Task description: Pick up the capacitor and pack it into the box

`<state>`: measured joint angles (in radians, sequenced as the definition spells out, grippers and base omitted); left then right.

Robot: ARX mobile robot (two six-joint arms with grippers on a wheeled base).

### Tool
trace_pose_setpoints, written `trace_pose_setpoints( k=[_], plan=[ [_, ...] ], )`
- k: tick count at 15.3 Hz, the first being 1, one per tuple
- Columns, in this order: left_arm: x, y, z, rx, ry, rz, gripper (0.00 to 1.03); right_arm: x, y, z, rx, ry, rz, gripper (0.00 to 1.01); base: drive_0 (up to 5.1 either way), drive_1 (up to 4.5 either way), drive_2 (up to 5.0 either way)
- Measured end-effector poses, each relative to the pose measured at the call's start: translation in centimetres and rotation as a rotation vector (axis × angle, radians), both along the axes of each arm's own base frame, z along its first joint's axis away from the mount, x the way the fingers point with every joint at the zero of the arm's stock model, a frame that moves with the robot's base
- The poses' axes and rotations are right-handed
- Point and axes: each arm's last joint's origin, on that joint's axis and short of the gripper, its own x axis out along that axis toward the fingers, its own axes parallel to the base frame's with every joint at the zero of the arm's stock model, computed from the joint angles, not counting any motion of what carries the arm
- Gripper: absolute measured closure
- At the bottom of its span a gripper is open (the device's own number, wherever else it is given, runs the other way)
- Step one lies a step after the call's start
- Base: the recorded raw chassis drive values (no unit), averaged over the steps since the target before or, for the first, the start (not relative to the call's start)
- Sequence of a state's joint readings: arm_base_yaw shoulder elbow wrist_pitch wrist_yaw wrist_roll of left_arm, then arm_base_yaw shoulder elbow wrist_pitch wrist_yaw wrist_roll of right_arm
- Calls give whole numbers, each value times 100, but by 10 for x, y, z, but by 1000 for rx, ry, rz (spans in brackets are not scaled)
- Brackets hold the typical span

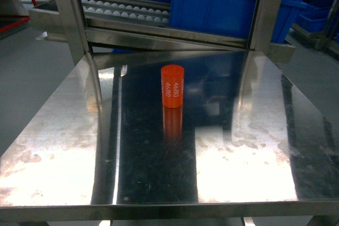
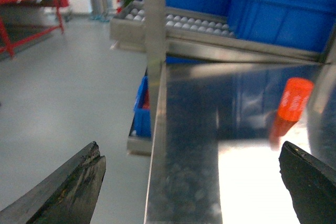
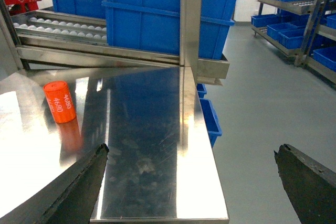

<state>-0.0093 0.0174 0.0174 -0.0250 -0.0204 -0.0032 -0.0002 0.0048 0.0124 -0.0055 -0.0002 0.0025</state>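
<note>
One capacitor [image 1: 172,86] upright on tabletop [image 1: 63,146], 12 o'clock | my left hand [image 2: 194,182], right hand [image 3: 191,182] released, empty | approach level, grip mid-body

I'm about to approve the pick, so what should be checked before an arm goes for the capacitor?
1. Capacitor standing upright on the steel table: ok.
2. Nothing touching or crowding the capacitor: ok; bare table surrounds it.
3. Left tool open and empty: ok, fingers spread wide, off the table's left edge.
4. Right tool open and empty: ok, spread wide near the table's right front corner.
5. Neither tool is close to the capacitor yet: ok, neither appears in the head view.
6. Packing box located: cannot tell; only the blue crates behind the table show.
</note>
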Motion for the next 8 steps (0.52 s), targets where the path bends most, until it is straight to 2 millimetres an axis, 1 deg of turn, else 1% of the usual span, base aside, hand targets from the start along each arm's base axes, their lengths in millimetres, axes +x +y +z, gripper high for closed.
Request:
trace_pose_setpoints(
  k=[1,2,3,4,6,7,8],
  plan=[
    [7,-5,0,-16,34,44,5,0,0,0,0,0,-1,3,0,0,0],
    [19,-13,0,-20,52,23,5,0,0,0,0,0,0,3,0,0,0],
    [25,-17,-1,-29,57,8,5,0,0,0,0,0,0,3,0,0,0],
    [36,-24,1,-42,59,-17,5,0,0,0,0,0,0,3,0,0,0],
    [75,-47,18,-70,5,-81,5,0,0,0,0,0,0,3,0,0,0],
    [105,-68,22,-77,-9,-129,5,0,0,0,0,0,0,3,0,0,0],
    [129,-86,13,-71,18,-152,5,0,0,0,0,0,0,3,0,0,0]
  ],
)
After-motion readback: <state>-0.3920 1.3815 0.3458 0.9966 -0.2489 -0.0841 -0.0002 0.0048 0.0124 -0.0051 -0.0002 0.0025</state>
